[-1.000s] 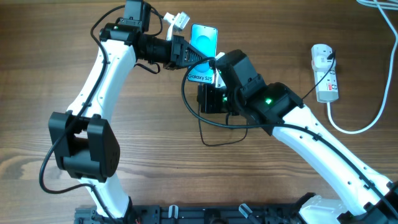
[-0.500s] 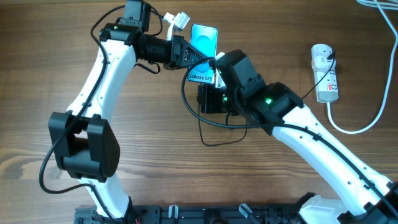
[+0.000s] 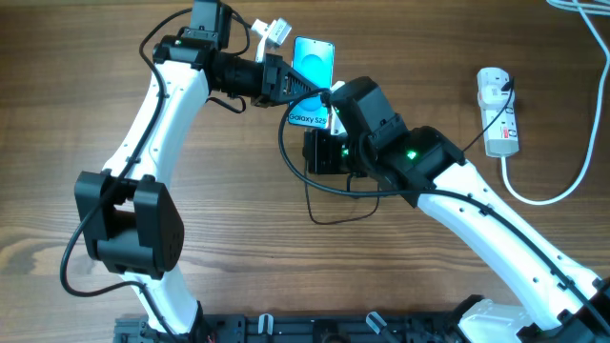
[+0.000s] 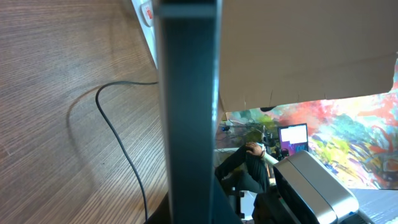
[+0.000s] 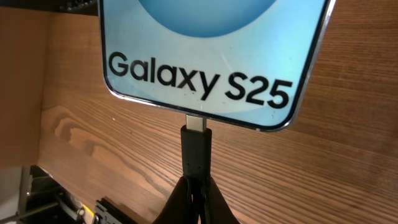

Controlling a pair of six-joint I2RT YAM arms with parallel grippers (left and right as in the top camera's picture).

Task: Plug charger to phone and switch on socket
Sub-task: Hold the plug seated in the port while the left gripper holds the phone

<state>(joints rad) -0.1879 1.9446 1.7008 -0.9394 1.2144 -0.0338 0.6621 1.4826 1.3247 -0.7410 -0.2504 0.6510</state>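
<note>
Charger connector (image 5: pixel 196 149), pinched in the right tool (image 5: pixel 196 190), meets the port of the Galaxy S25 phone (image 3: pixel 314 59), clamped by the left tool (image 3: pixel 284 84) above the counter (image 3: pixel 238 257); a straight, in-line push should seat it.

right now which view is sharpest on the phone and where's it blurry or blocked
Right wrist: phone lettering crisp, charger tip sharp. Left wrist: a close, soft, edge-on slab, likely the phone, blocks the middle. Overhead: even light, phone small and partly hidden.
</note>
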